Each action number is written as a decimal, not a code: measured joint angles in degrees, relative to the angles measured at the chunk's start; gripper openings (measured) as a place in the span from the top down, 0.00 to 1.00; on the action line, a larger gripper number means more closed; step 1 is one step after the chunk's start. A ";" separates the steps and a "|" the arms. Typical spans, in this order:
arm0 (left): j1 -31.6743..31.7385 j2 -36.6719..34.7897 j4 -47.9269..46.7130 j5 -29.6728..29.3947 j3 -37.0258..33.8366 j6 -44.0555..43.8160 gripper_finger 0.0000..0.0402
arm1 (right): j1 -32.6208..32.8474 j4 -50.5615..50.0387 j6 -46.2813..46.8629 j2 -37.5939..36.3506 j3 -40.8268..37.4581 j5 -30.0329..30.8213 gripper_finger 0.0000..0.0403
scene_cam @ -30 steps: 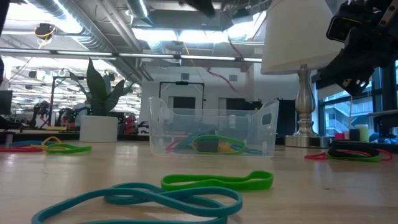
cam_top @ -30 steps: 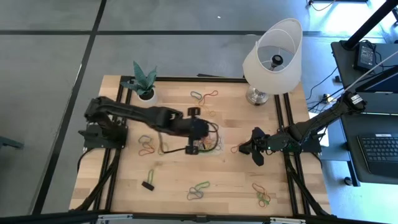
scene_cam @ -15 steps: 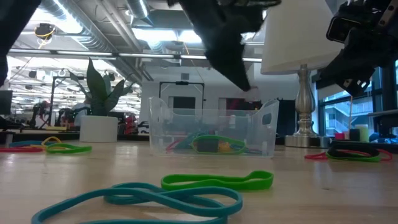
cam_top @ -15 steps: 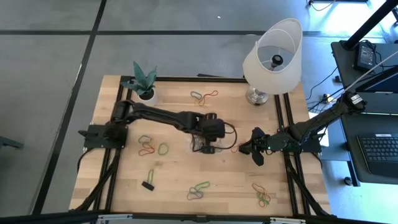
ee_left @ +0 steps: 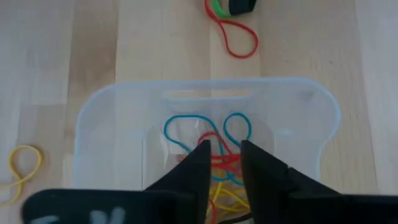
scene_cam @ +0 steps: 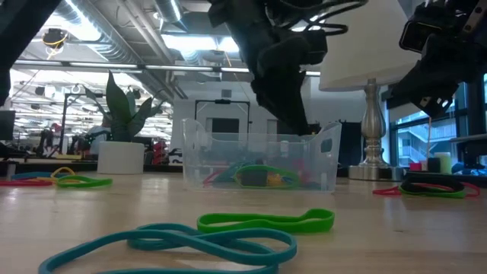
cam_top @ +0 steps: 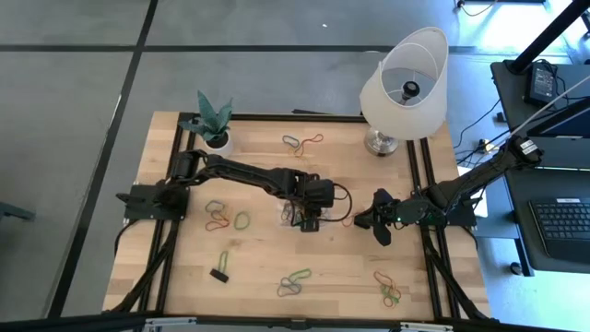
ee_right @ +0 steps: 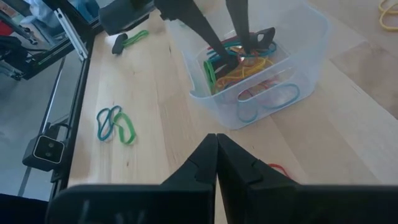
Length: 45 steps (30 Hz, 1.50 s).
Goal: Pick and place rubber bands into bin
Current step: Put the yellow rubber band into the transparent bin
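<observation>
The left tool (ee_left: pixel 222 155) is hanging just over the bin (ee_left: pixel 99 118) mid-tabletop, fingers narrowly parted, likely dropping a rubber band onto the rubber bands (ee_left: pixel 214 146) inside; the right tool (ee_right: pixel 216 146) is waiting nearby, pinched closed.

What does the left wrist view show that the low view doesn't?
Only the left wrist view: the left gripper open above the red, blue and yellow rubber bands in the bin.

Only the low view: the potted plant, the lamp base, and green and teal bands lying in front.

Both: the bin with bands in it.
</observation>
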 joint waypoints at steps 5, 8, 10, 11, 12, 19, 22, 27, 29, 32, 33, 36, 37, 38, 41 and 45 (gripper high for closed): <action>0.00 -0.19 -0.78 0.05 0.00 -0.25 0.70 | 0.00 0.06 0.04 0.00 0.00 0.00 0.96; 0.00 -2.16 -1.42 0.00 -0.02 -1.28 0.69 | 0.00 0.16 0.06 0.00 0.00 0.00 0.96; 0.00 -4.27 -1.94 -0.97 -0.01 -2.14 0.69 | 0.02 0.21 0.07 0.00 0.00 0.00 0.96; -0.01 -5.35 -2.21 -1.98 0.00 -2.19 0.70 | 0.02 0.25 0.08 0.00 0.00 0.00 0.96; -0.02 -6.48 -3.05 -3.28 0.00 -2.21 0.71 | 0.00 0.23 0.13 0.00 0.00 0.02 0.96; -2.14 -16.98 -12.95 -12.29 -0.18 1.61 0.90 | 0.00 0.36 0.26 0.00 0.00 0.00 0.96; -3.39 -22.48 -14.57 -12.82 -3.90 1.70 0.98 | 0.00 0.71 0.69 0.00 0.00 0.00 0.96; -5.39 -33.73 -13.54 -12.82 -17.40 -2.64 1.00 | 0.00 1.14 3.23 -0.02 0.00 0.02 0.96; -6.43 -39.07 -11.20 -12.80 -24.34 -5.50 0.99 | -0.14 1.23 1.84 -0.02 0.00 0.00 0.96; -8.31 -47.68 -4.21 -12.79 -35.12 -9.72 1.00 | -0.71 1.54 1.36 -0.02 0.00 0.02 0.96; -8.99 -50.57 -1.72 -12.79 -38.80 -10.76 1.00 | -1.00 1.88 1.31 -0.02 0.00 0.02 0.96; -10.86 -58.83 6.01 -12.75 -49.25 -12.88 1.00 | -2.16 3.20 1.27 -0.02 0.00 0.09 0.97; -11.33 -61.41 7.75 -12.74 -52.35 -13.49 1.00 | -2.50 3.97 1.25 -0.02 0.00 0.43 0.98; -11.72 -64.01 9.27 -12.74 -55.39 -14.05 1.00 | -2.80 4.68 1.22 -0.02 0.00 1.20 0.99; -12.22 -71.09 10.19 -12.76 -62.50 -16.36 1.00 | -3.39 7.74 1.12 0.00 0.40 5.27 0.99; -11.89 -79.84 9.99 -12.76 -69.13 -15.46 1.00 | -4.81 6.30 -4.61 2.33 7.13 10.09 0.99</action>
